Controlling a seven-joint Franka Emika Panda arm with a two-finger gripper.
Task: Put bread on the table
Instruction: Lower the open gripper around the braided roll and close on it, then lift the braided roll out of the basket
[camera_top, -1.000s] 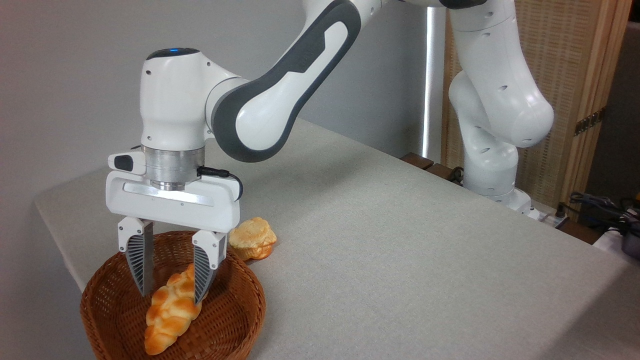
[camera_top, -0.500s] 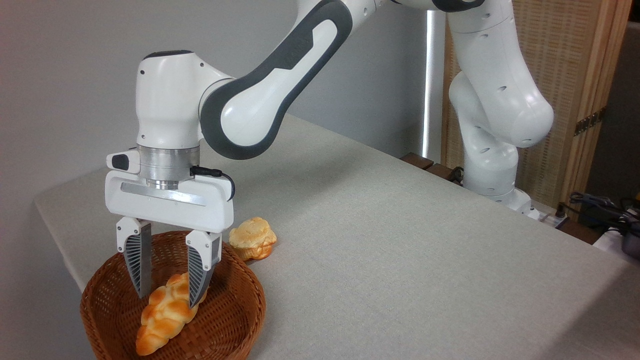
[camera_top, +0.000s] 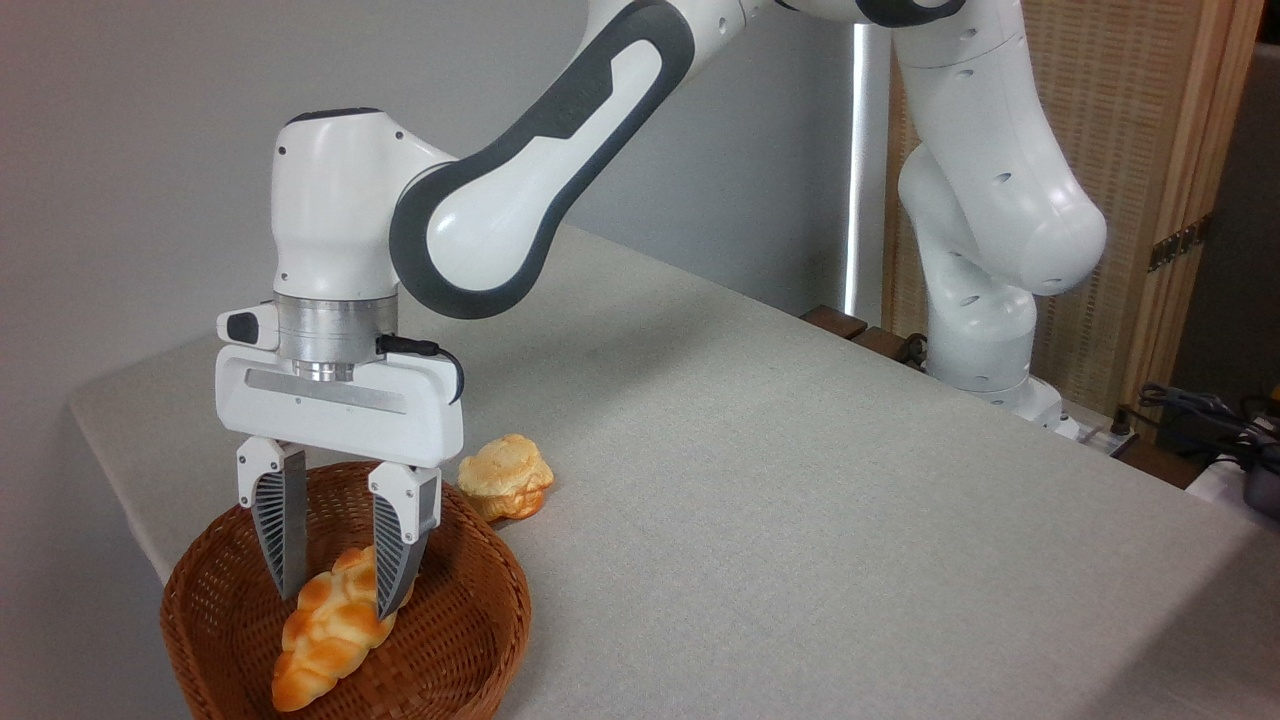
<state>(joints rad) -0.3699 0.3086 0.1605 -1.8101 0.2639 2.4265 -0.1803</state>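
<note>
The bread (camera_top: 325, 632), a glossy braided loaf, lay slantwise in the round wicker basket (camera_top: 460, 640) at the near left corner of the table (camera_top: 800, 520), one end pointing toward the front rim and the other up toward the middle. The arm (camera_top: 520, 190) reached over from its base at the far right and hung the gripper (camera_top: 340, 590) down at a tilt into the basket. Its two ribbed fingers (camera_top: 278, 535) stood either side of the loaf's upper end, the right one pressed against the crust, the left one right at its edge. From where I stood I could not tell whether they had actually clamped the loaf or merely bracketed it; the loaf looked as if it rested on the basket floor. Just behind the basket, on the grey cloth itself, sat a small round bun (camera_top: 506, 476), near the rim but not touching it as far as I could see.
</note>
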